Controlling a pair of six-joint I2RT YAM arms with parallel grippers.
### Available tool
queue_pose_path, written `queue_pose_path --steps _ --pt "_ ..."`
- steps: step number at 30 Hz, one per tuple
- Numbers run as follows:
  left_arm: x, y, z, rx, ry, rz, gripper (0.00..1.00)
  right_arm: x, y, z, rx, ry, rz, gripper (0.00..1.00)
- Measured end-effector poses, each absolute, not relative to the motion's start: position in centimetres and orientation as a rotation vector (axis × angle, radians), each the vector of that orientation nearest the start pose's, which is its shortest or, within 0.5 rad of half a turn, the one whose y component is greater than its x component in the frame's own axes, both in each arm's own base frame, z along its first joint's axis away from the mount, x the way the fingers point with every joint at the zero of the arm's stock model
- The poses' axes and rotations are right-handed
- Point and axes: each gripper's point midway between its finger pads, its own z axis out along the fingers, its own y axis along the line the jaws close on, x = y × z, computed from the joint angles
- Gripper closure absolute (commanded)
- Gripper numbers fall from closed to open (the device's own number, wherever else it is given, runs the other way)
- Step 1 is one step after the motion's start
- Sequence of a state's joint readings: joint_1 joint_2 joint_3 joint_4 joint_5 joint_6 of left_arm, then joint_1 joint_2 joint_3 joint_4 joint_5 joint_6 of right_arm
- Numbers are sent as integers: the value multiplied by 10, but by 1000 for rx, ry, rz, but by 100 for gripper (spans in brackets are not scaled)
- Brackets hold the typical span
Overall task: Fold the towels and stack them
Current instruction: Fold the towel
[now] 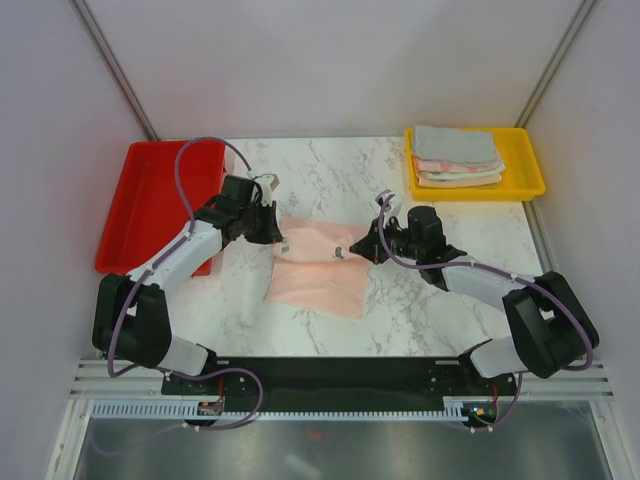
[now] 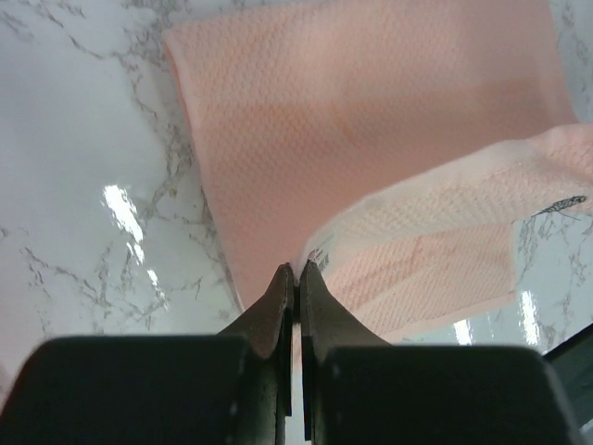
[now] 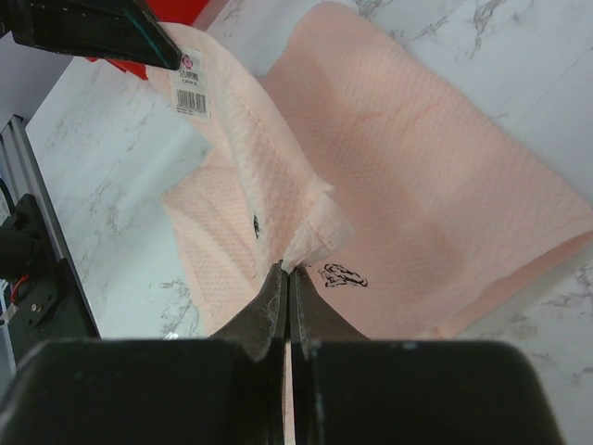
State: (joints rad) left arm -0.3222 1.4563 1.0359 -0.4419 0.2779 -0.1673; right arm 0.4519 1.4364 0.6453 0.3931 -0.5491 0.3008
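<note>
Currently folding the peach towel [image 1: 318, 275], left of the yellow tray [image 1: 522, 165].
Left gripper [image 2: 296, 271] and right gripper [image 3: 285, 269] each pinch a corner; carry them level, edges aligned.

A white marble-patterned counter [image 1: 330, 170] is enclosed by plain pale walls [image 1: 330, 60] at left, right and far; light is reflected in its glossy surface.

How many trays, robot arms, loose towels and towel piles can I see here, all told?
Trays: 2 (red tray, yellow tray)
Robot arms: 2 (left arm, right arm)
Loose towels: 1 (peach towel, pinched by both arms)
Towel piles: 1 (stack of folded towels in the yellow tray; layers too close to count)
Total: 6
</note>
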Motion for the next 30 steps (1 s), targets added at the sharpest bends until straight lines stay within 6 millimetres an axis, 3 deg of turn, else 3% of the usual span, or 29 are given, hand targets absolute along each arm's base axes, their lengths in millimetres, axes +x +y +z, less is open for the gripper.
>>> queue_pose_path --steps 6,17,19,22,25,27,30 --pt "301 -166 97 327 2544 -514 98 275 255 109 -530 2009 1028 100" --pt "285 -169 87 340 2605 -441 96 248 255 89 -519 2053 1056 100" --pt "282 -168 85 343 2619 -426 94 244 255 86 -513 2056 1069 94" --pt "279 -168 80 346 2640 -399 81 238 256 81 -505 2068 1082 84" --pt "273 -166 75 347 2672 -378 76 235 256 77 -495 2079 1090 73" --pt "269 -163 74 337 2689 -350 63 233 256 76 -493 2084 1091 64" --pt "265 -154 74 301 2712 -296 57 230 254 74 -483 2103 1089 64"
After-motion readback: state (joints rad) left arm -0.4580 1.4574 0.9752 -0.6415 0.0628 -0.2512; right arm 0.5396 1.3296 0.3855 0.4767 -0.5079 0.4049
